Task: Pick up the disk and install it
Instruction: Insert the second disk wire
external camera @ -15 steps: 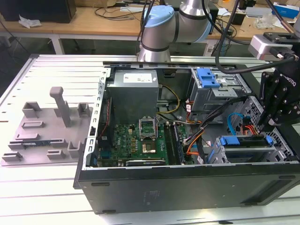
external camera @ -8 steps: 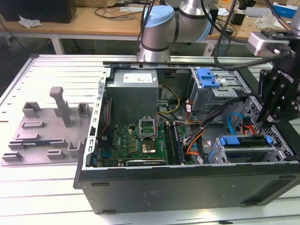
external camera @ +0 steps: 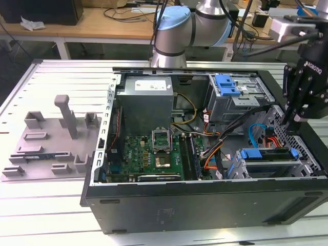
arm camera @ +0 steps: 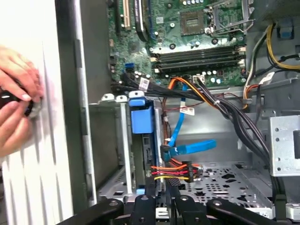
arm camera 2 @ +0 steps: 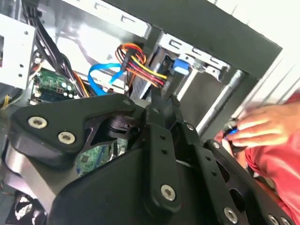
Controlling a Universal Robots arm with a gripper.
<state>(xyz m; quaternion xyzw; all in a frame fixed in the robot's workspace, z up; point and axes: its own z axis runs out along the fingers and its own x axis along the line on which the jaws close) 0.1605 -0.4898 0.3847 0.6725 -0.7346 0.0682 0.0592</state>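
Currently: silver hard drive w/ blue plastic bracket (external camera: pixel 269 155) seated in bay; black gripper (external camera: pixel 295 119) above, fingers slightly apart, empty. Risk: snagging orange/red/yellow cable bundle (arm camera: pixel 174 171).

White lettering seen on the gripper (external camera: pixel 295 118) housing in the exterior view, not transcribed. Pale label on the power supply (external camera: pixel 146 102) too small to read.

**Hidden and cut off**

In the exterior view the disk (external camera: pixel 269 155) sits in its cage, showing little beyond its blue bracket edge. The claw (external camera: pixel 295 119) has its tips too small to judge there. In the first wrist view a person's hand (arm camera: pixel 16 101) is cut by the picture's edge, the small object under its fingers hidden.
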